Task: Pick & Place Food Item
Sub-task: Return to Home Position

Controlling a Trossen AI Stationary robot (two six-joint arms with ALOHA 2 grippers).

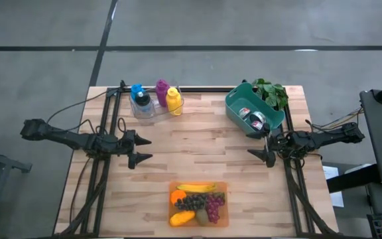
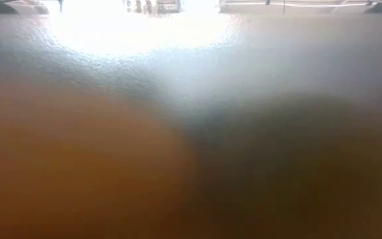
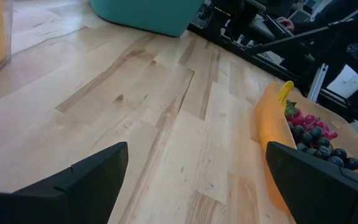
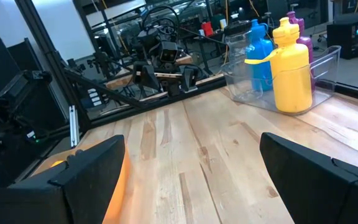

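An orange tray (image 1: 225, 187) near the table's near edge holds a banana (image 1: 195, 188), an orange (image 1: 178, 196), dark grapes (image 1: 201, 201) and a yellow fruit (image 1: 182, 218). In the left wrist view the tray's wall (image 3: 269, 134) and the grapes (image 3: 319, 143) show. My left gripper (image 1: 146, 149) hovers open at the table's left, pointing right, well clear of the tray. My right gripper (image 1: 258, 144) hovers open at the right, pointing left, beside the teal bin (image 1: 234, 106). The low view is only blur.
A clear holder with blue, magenta and yellow bottles (image 1: 156, 99) stands at the far left of the table. The teal bin holding small items sits at the far right, with a green plant (image 1: 272, 93) behind it. Bare wood (image 1: 197, 143) lies between the grippers.
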